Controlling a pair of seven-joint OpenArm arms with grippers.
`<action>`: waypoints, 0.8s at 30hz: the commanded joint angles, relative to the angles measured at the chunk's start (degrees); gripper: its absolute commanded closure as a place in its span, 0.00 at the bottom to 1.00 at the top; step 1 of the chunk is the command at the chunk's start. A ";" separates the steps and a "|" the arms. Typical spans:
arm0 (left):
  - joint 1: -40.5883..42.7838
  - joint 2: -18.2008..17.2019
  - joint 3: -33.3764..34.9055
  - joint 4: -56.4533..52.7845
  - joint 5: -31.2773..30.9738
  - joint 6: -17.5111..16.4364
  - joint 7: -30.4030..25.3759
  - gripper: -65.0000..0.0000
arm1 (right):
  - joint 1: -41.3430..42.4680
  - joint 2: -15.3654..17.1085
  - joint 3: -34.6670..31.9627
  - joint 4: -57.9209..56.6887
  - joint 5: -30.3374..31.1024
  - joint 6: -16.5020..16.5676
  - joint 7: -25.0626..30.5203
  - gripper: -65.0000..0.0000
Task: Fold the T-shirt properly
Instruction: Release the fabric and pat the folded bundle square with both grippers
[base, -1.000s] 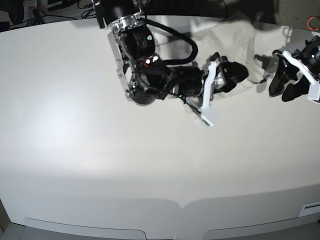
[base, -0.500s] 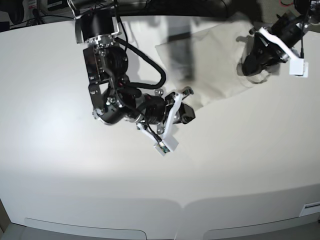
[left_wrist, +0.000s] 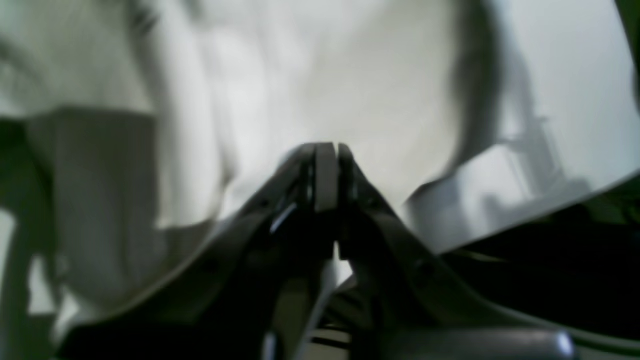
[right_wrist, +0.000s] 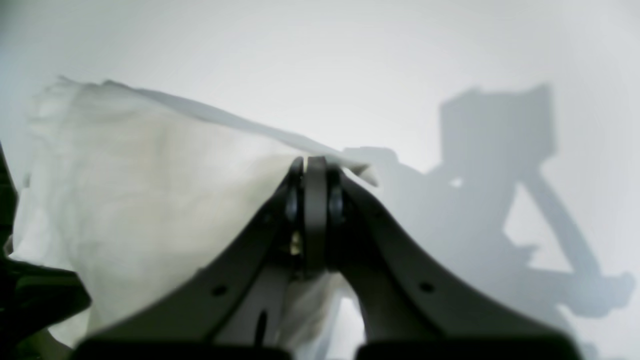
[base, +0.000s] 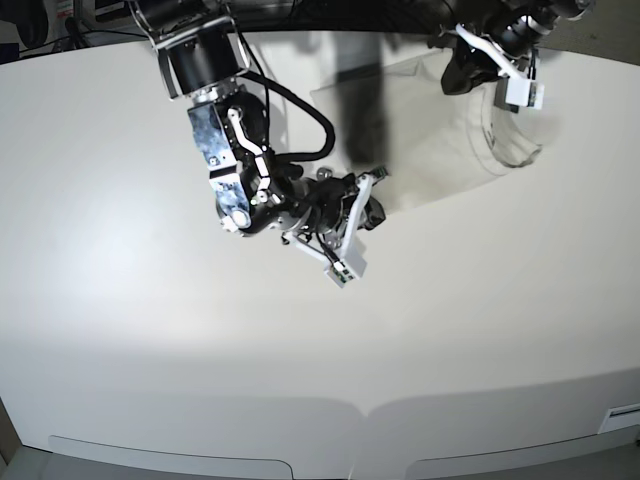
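The T-shirt (base: 440, 130) is spread near the far edge of the worktop (base: 150, 350), toward the far right corner as the base view shows it, with its long axis running slantwise from the near-left corner of the cloth up to the far right. Both arms are set at opposite ends of that axis. The right gripper (right_wrist: 315, 167) is pressed together, and in its wrist view a corner of the cream fabric is seen pinched at the tips, the cloth rising from there in a lifted sheet to the gripper's left. In the base view this gripper (base: 368, 205) sits at the near-left corner of the garment. The left gripper (left_wrist: 327, 150) is likewise shut; pale fabric fills the view right behind its tips, but the blur leaves it uncertain whether cloth is truly caught between them. It is seen at the far right of the shirt (base: 480, 62), just beside the far edge of the worktop.

The coming move is judged to turn on the right arm, as the nearer one to open room: broad bare worktop lies toward the near edge and the left side, while little margin is left behind the shirt at the far edge. A drag toward the near edge would be favoured over any push outward.
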 joint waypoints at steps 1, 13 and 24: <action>-0.35 -0.22 -0.07 -0.61 0.57 0.26 -1.38 1.00 | 1.03 -0.26 0.02 -0.15 0.79 0.61 0.59 1.00; -9.88 -1.60 -0.13 -10.40 13.16 9.70 -3.87 1.00 | -3.56 2.19 0.07 -1.22 -0.46 2.88 -0.39 1.00; -19.19 -8.70 -0.13 -10.45 16.00 13.62 -4.04 1.00 | -12.52 3.21 0.07 3.76 1.01 2.88 -0.87 1.00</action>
